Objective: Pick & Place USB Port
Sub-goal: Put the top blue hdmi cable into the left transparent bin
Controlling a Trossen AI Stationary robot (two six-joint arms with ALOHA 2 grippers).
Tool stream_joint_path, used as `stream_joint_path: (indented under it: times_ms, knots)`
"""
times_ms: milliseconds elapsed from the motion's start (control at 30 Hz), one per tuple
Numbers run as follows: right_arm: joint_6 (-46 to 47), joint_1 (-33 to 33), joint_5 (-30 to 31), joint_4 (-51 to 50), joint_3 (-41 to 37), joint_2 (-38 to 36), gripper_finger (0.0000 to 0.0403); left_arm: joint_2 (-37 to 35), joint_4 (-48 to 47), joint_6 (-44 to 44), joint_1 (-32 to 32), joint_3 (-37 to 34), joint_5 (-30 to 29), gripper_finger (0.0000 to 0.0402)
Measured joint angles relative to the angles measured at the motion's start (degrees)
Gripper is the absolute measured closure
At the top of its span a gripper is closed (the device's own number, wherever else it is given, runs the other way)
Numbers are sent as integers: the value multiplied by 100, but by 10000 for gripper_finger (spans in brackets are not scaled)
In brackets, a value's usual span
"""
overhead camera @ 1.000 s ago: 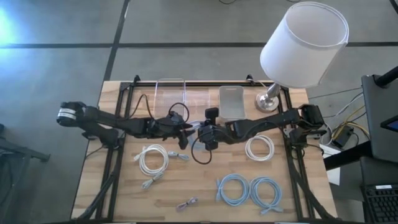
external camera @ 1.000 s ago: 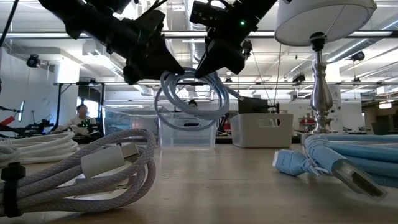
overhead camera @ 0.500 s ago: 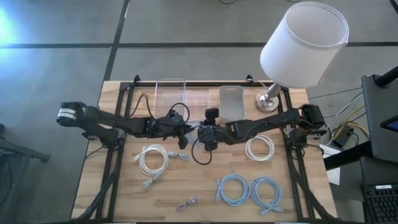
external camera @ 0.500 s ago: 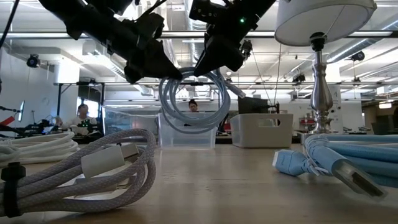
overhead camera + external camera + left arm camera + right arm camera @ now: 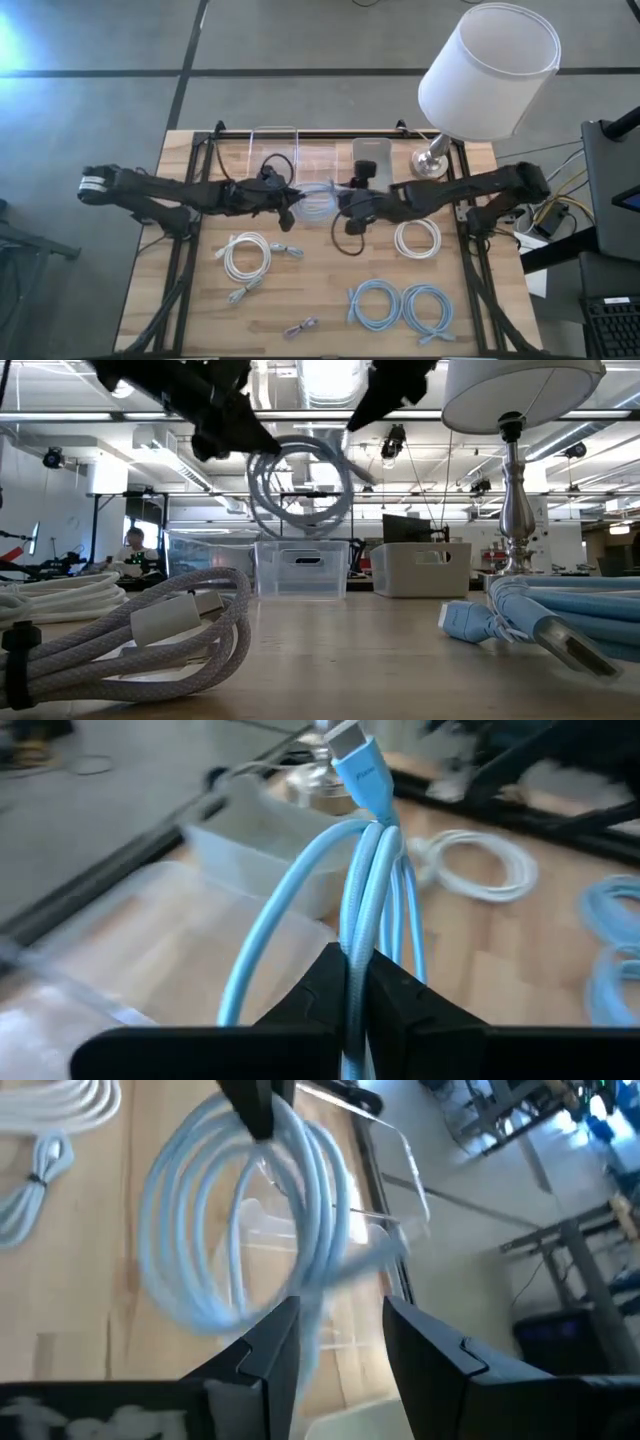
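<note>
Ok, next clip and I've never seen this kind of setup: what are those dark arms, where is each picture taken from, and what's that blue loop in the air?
These are two robot arms at a wooden table. One picture looks straight down from above, one looks level across the tabletop, and two come from cameras on the arms' wrists.

The left pincer is shut on a coiled light-blue cable, holding it off the table; in the left wrist view the cable is pinched between the fingers. The right pincer is open right beside the coil.

At the back stand a clear bin, a white bin and a lamp. On the table lie two white cable coils, two blue coils and a small cable.
</note>
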Motion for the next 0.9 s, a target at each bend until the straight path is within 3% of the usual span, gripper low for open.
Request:
stream_joint_path:
  times_ms: [200,333,667,900]
  knots:
    - [767,-2,1,-419,-170,-664,276,-397,-1530,170,17,496,-1319,378]
    - [888,-2,-1,-460,-337,-899,280,-620,-2099,208,116,755,-1859,377]
    - [886,-4,-1,-374,-665,-907,276,-726,-2533,-223,992,718,-1839,378]
    - [901,-4,-1,-352,-670,-637,275,-307,-2389,-462,1883,350,-1200,377]
